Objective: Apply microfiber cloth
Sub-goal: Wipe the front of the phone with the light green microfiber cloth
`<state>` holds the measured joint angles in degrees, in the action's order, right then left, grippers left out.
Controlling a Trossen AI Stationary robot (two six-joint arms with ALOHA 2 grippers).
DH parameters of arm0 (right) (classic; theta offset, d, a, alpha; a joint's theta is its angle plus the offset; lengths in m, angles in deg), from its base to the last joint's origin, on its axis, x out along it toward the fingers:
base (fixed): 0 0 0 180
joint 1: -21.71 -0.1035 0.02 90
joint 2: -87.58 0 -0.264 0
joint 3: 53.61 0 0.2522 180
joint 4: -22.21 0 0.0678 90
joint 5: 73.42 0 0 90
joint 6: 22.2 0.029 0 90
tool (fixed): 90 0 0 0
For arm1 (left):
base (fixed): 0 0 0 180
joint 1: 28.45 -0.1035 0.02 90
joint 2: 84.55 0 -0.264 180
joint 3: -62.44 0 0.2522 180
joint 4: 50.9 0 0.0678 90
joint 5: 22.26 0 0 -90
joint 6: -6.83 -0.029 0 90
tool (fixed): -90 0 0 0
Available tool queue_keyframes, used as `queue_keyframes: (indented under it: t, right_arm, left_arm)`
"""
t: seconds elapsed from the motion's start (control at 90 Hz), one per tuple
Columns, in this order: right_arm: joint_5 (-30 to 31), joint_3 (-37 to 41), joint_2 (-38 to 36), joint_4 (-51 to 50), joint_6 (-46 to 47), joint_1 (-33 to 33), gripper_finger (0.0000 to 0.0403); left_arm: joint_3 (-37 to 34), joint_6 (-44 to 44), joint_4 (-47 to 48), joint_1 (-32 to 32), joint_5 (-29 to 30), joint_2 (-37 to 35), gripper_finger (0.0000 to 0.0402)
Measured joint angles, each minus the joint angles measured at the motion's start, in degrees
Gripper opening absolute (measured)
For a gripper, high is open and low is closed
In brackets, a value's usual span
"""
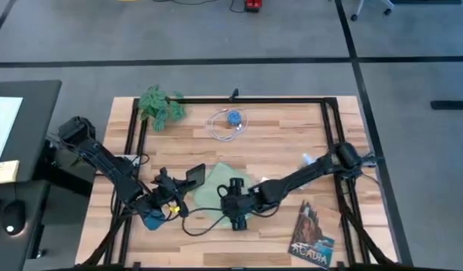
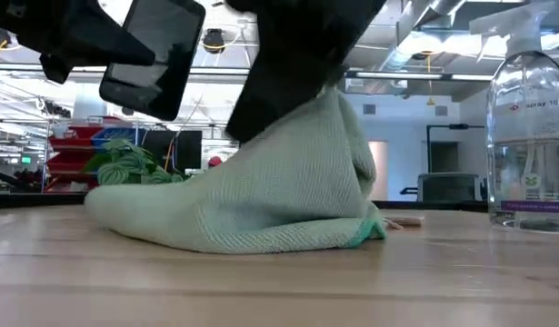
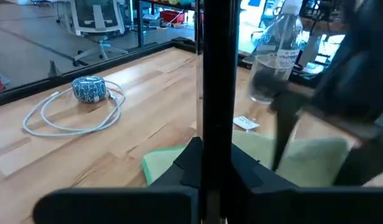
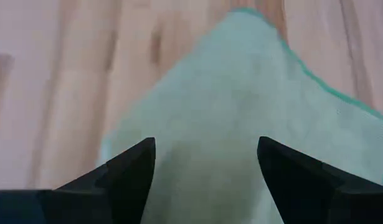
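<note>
Sage-green cloth (image 1: 210, 188) lies on the wooden counter (image 1: 276, 143) near its 6 o'clock edge, one part pulled up into a peak. The right end effector (image 1: 233, 197) sits at the cloth's 3 o'clock side, fingers (image 4: 126, 171) spread wide over the fabric. The left end effector (image 1: 178, 183), at the cloth's 9 o'clock side, grips a phone (image 1: 195, 175) raised above the counter.

Pale sage-green microfiber cloth (image 2: 261, 204) with darker teal edging; glossy black phone (image 2: 152, 56); light striped-grain wooden table (image 1: 276, 139)
</note>
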<state>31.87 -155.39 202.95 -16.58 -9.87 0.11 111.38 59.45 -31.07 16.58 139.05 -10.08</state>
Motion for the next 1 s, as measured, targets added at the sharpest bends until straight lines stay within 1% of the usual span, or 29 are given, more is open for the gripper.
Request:
queue_keyframes:
  t: [0.122,0.222,0.278,0.356,0.444,0.578,0.656,0.711,0.756,0.833,0.933,0.967,1.0]
  right_arm:
    - [0.1,0.0,-3.7,-3.7,4.8,-1.5,0.0269]
    - [0.3,2.1,-4.7,-4.2,10.1,-2.7,0.0269]
    - [0.9,3.8,-4.6,-2.9,12.7,-3.3,0.0269]
    - [2.1,7.4,-4.5,0.1,16.5,-3.9,0.0269]
    - [2.8,12.3,-4.5,6.7,20.7,-4.0,0.0269]
    - [3.1,18.2,-4.5,17.6,24.2,-3.9,0.0268]
    - [3.4,21.2,-4.5,22.6,25.0,-3.8,0.0257]
    - [3.9,23.1,-4.5,26.4,25.0,-3.8,0.0235]
    - [4.2,24.1,-4.4,29.0,25.0,-4.0,0.0208]
    - [4.4,25.6,-4.5,34.4,24.9,-4.4,0.0145]
    - [4.5,28.3,-4.5,42.1,24.3,-5.3,0.0043]
    - [4.9,28.8,-4.4,44.2,22.9,-5.7,0.0023]
    - [6.5,29.0,-4.6,46.2,22.2,-6.2,0.0016]
  left_arm:
    - [0.0,0.2,0.2,0.0,-0.3,0.0,0.0007]
    - [0.0,0.5,0.6,0.0,-0.3,0.0,0.0007]
    - [0.0,0.6,0.7,0.0,-0.3,0.0,0.0007]
    - [0.0,0.6,0.7,0.0,-0.3,0.0,0.0007]
    - [0.0,0.6,0.7,0.0,-0.3,0.0,0.0007]
    - [0.0,0.6,0.7,0.0,-0.3,0.0,0.0007]
    - [0.0,0.6,0.7,0.0,-0.3,0.0,0.0007]
    - [0.0,0.6,0.7,0.0,-0.3,0.0,0.0007]
    - [0.0,0.6,0.6,0.0,-0.3,0.0,0.0007]
    - [0.0,1.1,0.6,0.0,-0.3,0.0,0.0007]
    - [0.1,1.5,0.6,0.0,-0.3,0.0,0.0007]
    - [0.1,1.7,0.5,0.0,-0.3,0.0,0.0007]
    - [0.1,1.8,0.5,0.0,-0.5,0.0,0.0007]
